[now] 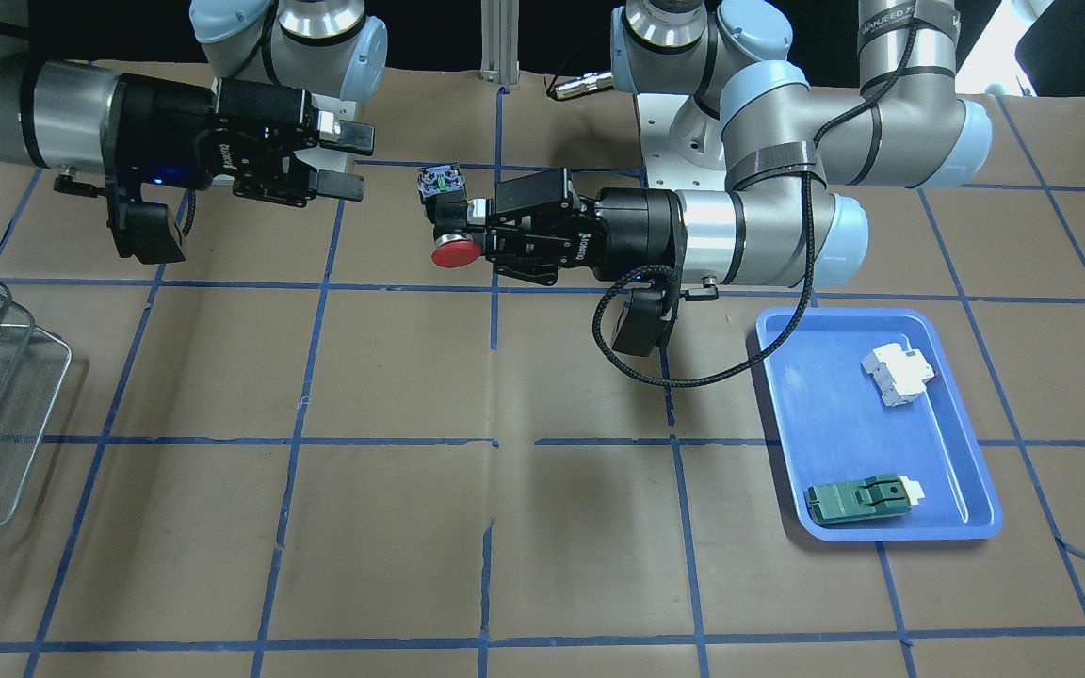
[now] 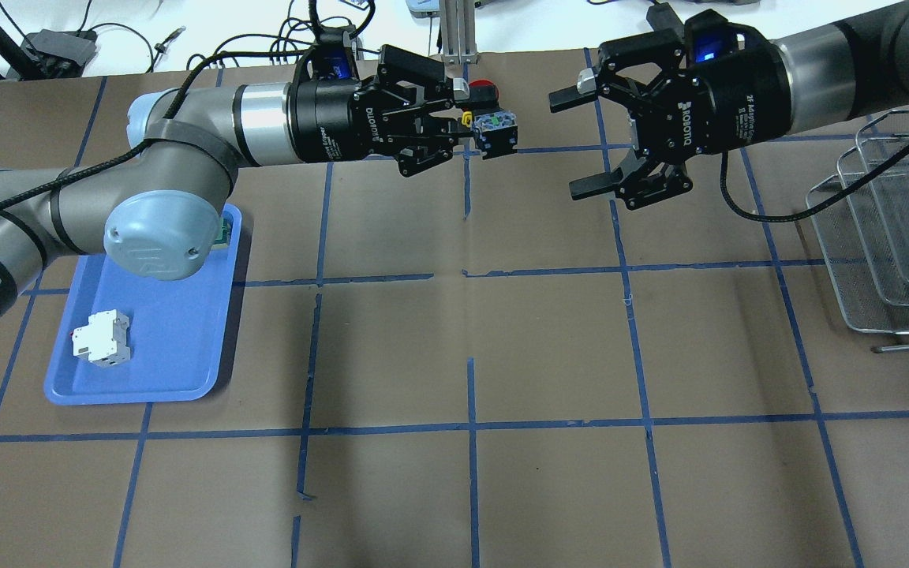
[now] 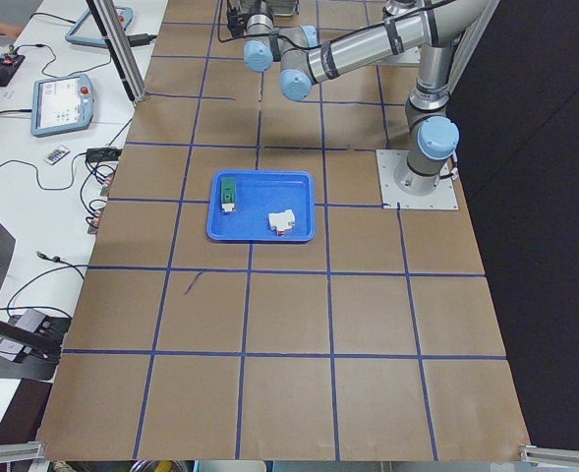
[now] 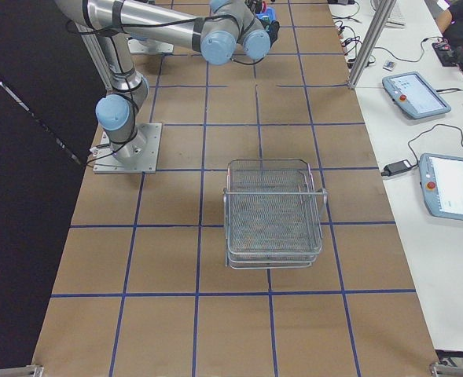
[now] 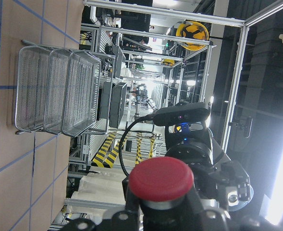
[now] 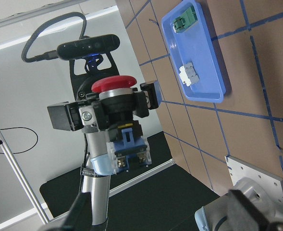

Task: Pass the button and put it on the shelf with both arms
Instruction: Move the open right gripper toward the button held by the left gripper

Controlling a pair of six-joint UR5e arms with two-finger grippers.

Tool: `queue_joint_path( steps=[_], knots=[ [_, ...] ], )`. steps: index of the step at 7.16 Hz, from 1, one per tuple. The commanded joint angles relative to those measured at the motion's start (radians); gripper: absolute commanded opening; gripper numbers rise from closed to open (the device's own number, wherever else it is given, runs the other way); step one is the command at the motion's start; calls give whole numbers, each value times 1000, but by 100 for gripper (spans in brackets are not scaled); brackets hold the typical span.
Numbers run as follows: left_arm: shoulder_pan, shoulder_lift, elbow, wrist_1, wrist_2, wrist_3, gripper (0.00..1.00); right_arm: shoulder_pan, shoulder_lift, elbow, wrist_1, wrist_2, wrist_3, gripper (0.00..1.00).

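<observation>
Left gripper (image 1: 473, 221) clamps the button (image 1: 447, 220) (red cap, black body, blue block); right gripper (image 1: 351, 161) gapes empty.

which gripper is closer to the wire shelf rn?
Right. The right gripper hangs open, nearer the shelf; the left gripper, shut on the button, sits farther away near the middle.

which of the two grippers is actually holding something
The left gripper: it is shut on the red-capped button, while the right gripper faces it with fingers spread wide and nothing between them.
</observation>
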Motion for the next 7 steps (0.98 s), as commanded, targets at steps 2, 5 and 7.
queue_joint_path(
  steps=[2, 5, 7],
  knots=[
    [0, -4, 0, 1, -2, 0, 0, 66, 8, 2, -14, 83, 19, 100],
    [0, -9, 0, 22, -5, -5, 0, 69, 15, -1, -89, 86, 22, 100],
    [0, -8, 0, 22, -7, -5, 0, 69, 17, -1, -94, 86, 20, 100]
  ],
)
